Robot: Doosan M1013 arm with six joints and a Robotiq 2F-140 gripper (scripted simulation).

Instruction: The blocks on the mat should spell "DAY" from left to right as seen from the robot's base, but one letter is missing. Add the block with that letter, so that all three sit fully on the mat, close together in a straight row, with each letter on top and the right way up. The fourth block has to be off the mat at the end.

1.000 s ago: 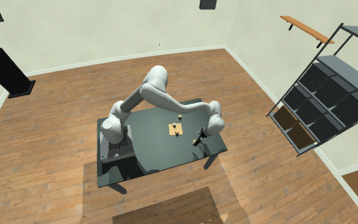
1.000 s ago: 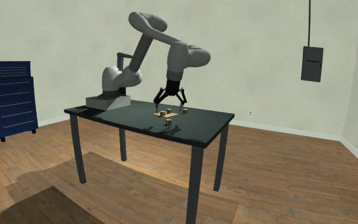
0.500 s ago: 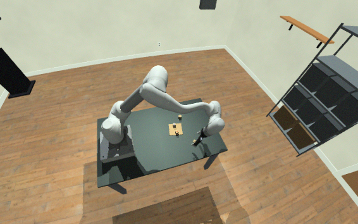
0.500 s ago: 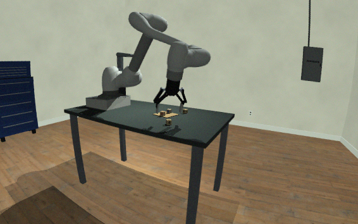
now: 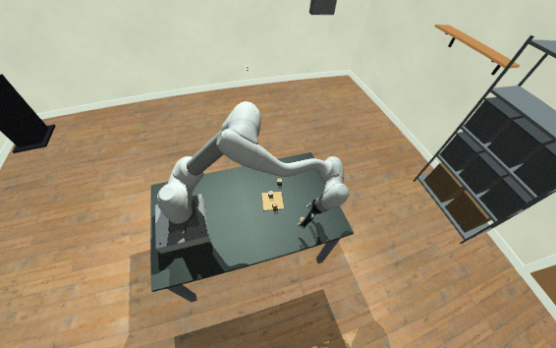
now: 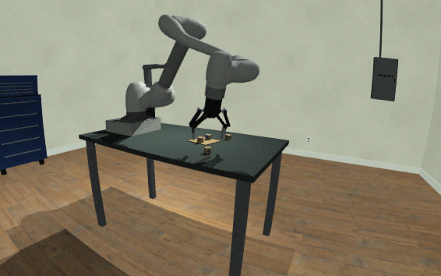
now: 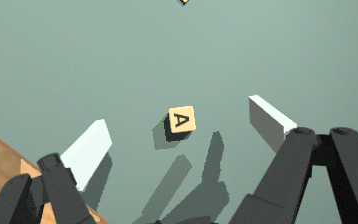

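Observation:
The block with the letter A (image 7: pixel 181 121) lies on the dark table top with its letter up, off the mat. It also shows in the top view (image 5: pixel 302 219) and in the exterior view (image 6: pixel 207 150). My gripper (image 7: pixel 177 120) is open and empty. It hangs above this block with a finger on each side and touches nothing; it also shows in the top and exterior views (image 5: pixel 308 217) (image 6: pixel 209 130). The tan mat (image 5: pixel 273 201) holds two blocks (image 5: pixel 270 194) (image 5: pixel 275 206); their letters are too small to read. A fourth block (image 5: pixel 279 182) lies off the mat on its far side.
The robot's base (image 5: pixel 178 206) stands at the left end of the table. The table's right edge (image 5: pixel 335 197) is close to the gripper. The wooden floor shows at the lower left of the wrist view.

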